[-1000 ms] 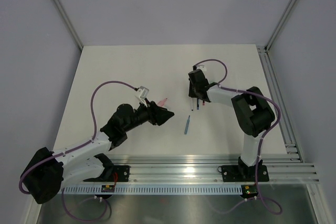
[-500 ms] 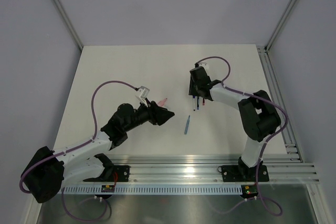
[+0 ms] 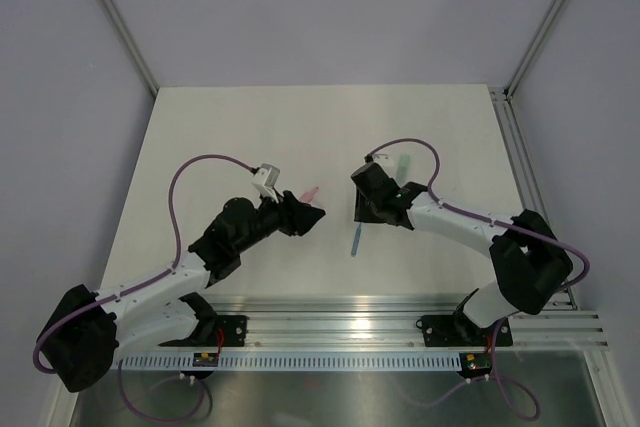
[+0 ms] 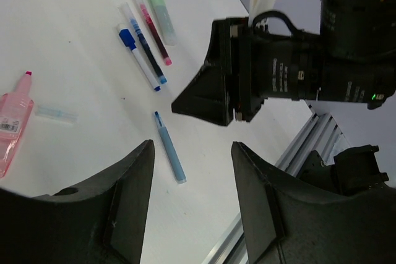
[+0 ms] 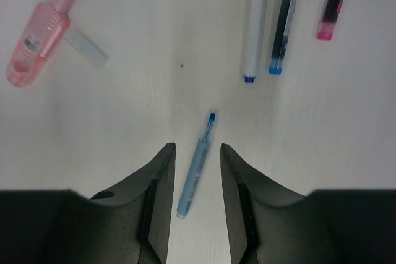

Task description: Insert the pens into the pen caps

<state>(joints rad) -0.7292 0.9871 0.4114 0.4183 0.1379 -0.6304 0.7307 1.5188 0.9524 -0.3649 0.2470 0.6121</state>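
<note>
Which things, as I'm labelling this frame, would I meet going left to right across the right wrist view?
pink highlighter, clear cap, light blue pen, white pen with blue ends, dark blue pen, dark red pen

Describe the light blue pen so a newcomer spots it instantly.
On the white table, look near the middle, right under the right hand. The light blue pen lies there alone, slim and pale. The row of three pens farther back lies side by side: white-blue, navy, red.
</note>
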